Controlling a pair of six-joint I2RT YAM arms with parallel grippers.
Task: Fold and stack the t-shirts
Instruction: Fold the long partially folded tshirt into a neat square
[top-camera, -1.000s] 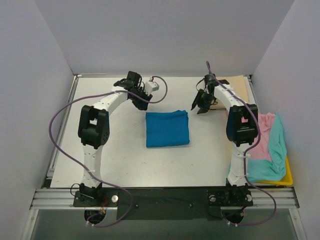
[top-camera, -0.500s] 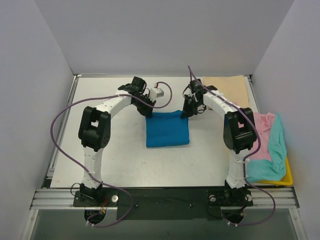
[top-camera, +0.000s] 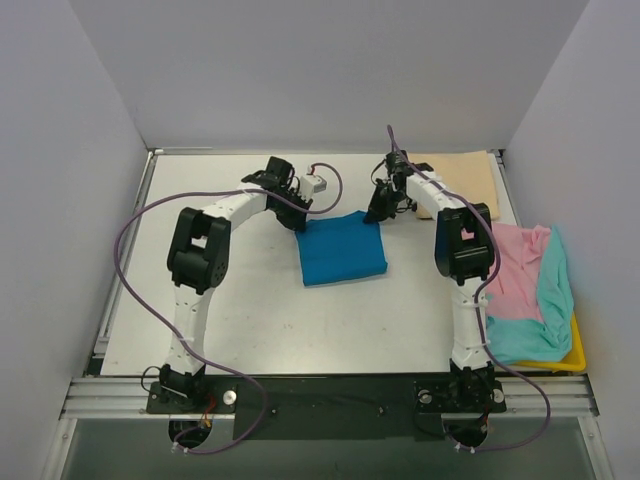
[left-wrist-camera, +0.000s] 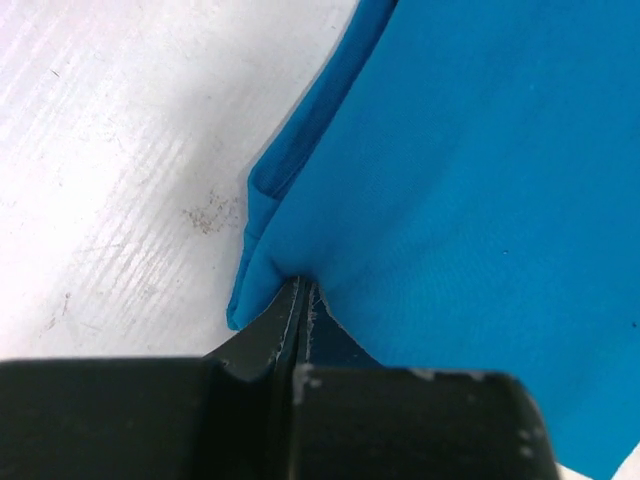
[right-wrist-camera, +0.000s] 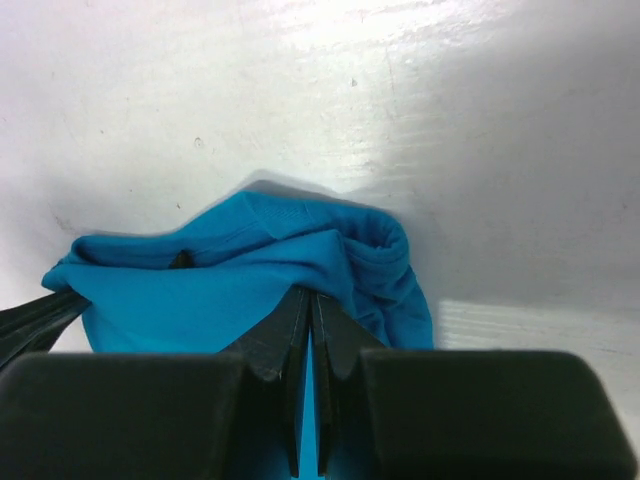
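Note:
The folded bright blue t-shirt (top-camera: 343, 249) lies mid-table. My left gripper (top-camera: 299, 219) is shut on its far left corner; the left wrist view shows blue cloth (left-wrist-camera: 460, 190) pinched between the closed jaws. My right gripper (top-camera: 379, 212) is shut on its far right corner; the right wrist view shows bunched blue cloth (right-wrist-camera: 240, 275) held in the jaws. The folded beige t-shirt (top-camera: 462, 177) lies at the far right of the table. The pink t-shirt (top-camera: 515, 270) and the teal t-shirt (top-camera: 545, 310) lie crumpled over the yellow tray (top-camera: 572, 358) at the right.
White table (top-camera: 240, 310) with a raised rim. Grey walls stand on the left, back and right. Purple cables loop from both arms. The arm bases sit on the black rail at the near edge.
Both grippers moved inward onto the blue shirt's far corners and shut on them. The shirt has shifted slightly right and away, its far edge lifted.

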